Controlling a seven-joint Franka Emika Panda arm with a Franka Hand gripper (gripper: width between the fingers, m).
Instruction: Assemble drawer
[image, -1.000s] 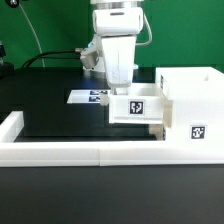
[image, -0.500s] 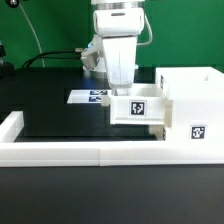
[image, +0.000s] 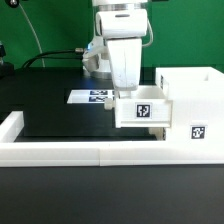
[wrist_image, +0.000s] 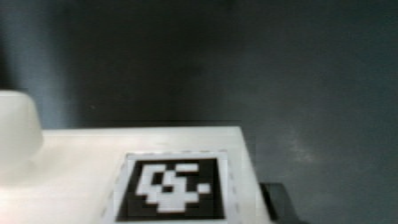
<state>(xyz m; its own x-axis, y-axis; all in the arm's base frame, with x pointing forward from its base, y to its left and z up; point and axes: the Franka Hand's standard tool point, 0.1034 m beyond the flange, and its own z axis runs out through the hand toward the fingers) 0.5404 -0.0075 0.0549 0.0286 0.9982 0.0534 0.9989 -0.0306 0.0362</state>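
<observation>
In the exterior view my gripper (image: 128, 90) reaches down behind a small white tray (image: 141, 109) that has a square tag on its front. The tray hangs above the black table, with its right end against the open side of the tall white box shell (image: 196, 105). The fingers are hidden behind the tray, and the tray stays up off the table, so the gripper looks shut on it. In the wrist view the tray's tagged white face (wrist_image: 175, 188) fills the near part, with one dark fingertip (wrist_image: 272, 198) at its edge. A second tray is not clearly seen.
The marker board (image: 90, 96) lies on the black table behind the tray. A low white border wall (image: 70, 152) runs along the front and turns up at the exterior view's left (image: 12, 127). A rounded white piece (wrist_image: 15, 125) shows in the wrist view.
The gripper and the tray have moved a little toward the exterior view's right, bringing the tray closer into the box shell. The shell has not moved.
</observation>
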